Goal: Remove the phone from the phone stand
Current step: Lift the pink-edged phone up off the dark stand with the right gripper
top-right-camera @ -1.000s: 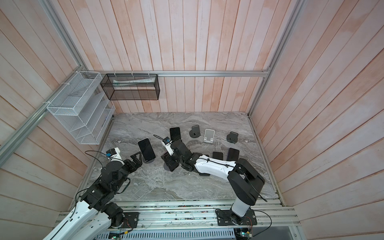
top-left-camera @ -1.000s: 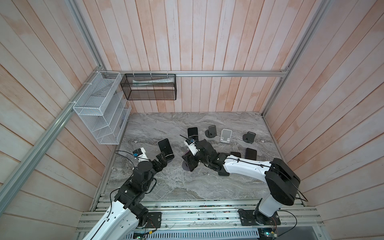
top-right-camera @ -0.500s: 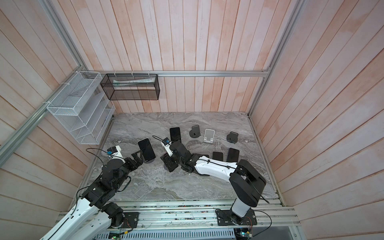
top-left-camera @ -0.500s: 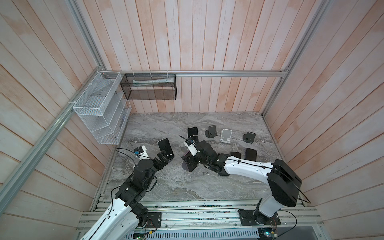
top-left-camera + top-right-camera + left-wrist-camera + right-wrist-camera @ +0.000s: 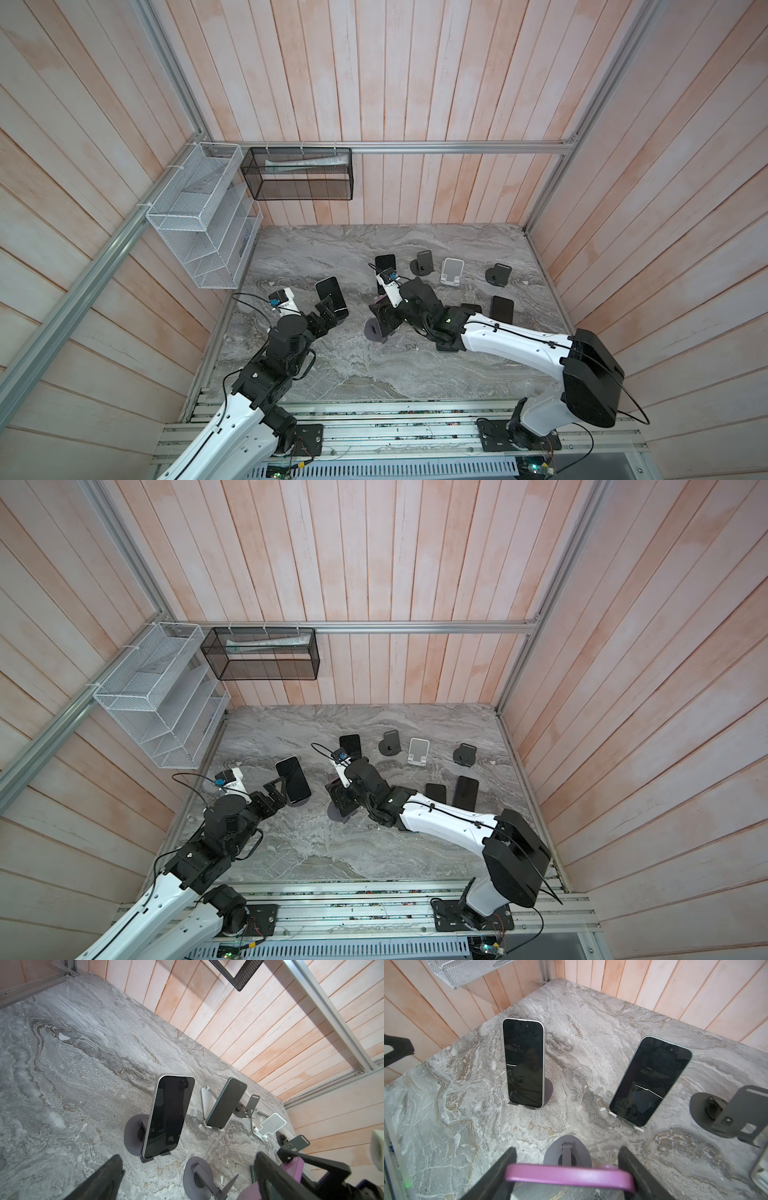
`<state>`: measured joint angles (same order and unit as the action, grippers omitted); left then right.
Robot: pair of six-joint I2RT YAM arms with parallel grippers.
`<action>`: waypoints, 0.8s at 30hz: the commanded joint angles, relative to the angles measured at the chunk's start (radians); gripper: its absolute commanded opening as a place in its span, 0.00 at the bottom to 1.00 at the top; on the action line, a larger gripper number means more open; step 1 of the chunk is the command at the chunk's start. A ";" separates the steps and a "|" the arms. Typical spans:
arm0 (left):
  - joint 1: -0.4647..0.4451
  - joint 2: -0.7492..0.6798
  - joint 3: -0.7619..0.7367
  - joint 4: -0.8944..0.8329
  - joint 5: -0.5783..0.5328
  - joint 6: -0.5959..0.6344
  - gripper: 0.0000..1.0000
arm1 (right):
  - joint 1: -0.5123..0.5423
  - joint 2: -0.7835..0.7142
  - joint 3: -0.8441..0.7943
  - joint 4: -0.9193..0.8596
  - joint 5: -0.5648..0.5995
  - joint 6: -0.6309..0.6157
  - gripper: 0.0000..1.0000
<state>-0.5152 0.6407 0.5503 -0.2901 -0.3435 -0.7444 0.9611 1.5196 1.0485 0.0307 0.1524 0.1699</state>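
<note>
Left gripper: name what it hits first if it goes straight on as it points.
Most likely the silver-edged phone leaning on its dark round stand, just ahead of the open left gripper. Depth is unclear, so how near it is cannot be told.

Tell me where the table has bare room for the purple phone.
Bare: the table's front strip, between the near edge and the empty purple stand; also the back left corner by the white rack. Crowded: around the white stand and flat phones.
</note>
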 commanded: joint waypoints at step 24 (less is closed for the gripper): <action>0.005 0.039 0.014 0.115 0.071 0.022 1.00 | -0.052 -0.080 0.031 -0.288 0.341 0.341 0.60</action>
<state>-0.5152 0.6781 0.5503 -0.2035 -0.2916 -0.7441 0.9157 1.4258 1.0470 -0.2104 0.4774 0.4450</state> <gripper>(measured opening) 0.999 0.746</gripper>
